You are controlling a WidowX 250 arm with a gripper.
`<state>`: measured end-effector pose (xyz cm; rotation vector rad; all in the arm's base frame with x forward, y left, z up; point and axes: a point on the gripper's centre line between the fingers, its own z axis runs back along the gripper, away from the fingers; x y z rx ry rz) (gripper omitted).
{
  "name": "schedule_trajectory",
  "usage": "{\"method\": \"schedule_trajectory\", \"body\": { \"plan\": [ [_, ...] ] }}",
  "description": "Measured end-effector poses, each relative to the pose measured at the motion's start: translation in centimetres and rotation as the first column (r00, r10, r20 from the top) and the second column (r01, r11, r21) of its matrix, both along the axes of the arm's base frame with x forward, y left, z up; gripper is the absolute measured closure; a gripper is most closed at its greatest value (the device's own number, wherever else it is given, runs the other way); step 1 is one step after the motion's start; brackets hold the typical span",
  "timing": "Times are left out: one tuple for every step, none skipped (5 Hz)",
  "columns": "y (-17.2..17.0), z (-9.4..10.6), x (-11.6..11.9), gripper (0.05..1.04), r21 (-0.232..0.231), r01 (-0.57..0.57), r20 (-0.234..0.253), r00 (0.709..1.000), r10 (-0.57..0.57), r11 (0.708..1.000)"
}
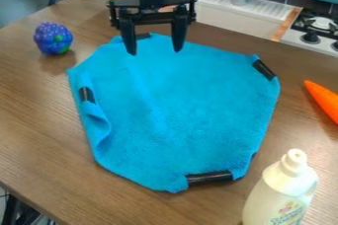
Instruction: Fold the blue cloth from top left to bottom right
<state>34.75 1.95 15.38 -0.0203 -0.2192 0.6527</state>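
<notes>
Standing nearest, a white bottle (280, 197) is near the blue cloth (178, 115), which lies spread mid-table (36, 135), its left edge curled, black bands (209, 177) at its corners. Right lies an orange carrot (323, 101); left, a bumpy ball (53, 39). Fingers wide apart, the gripper (155, 52) hangs over the cloth's far end. Behind stands a stove (313, 37).

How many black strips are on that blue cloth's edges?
4 show clearly on the blue cloth: one black strip at the near edge, one far right, one left, one far back. A dark speck lower right may be another; folds may hide more.
</notes>
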Motion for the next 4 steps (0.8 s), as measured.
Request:
{"method": "schedule_trajectory", "body": {
  "plan": [
    [-0.2, -1.2, 0.0, 0.083, -0.01, 0.018, -0.042, 0.999, -0.018, 1.0],
    [2.6, 0.2, 2.2, 0.083, -0.047, 0.189, -0.018, 0.982, -0.19, 0.981],
    [6.6, 0.9, 4.2, 0.083, -0.114, 0.392, -0.02, 0.918, -0.396, 0.913],
    [8.0, 1.8, 5.6, 0.083, -0.089, 0.509, -0.038, 0.857, -0.514, 0.856]
  ]
}}
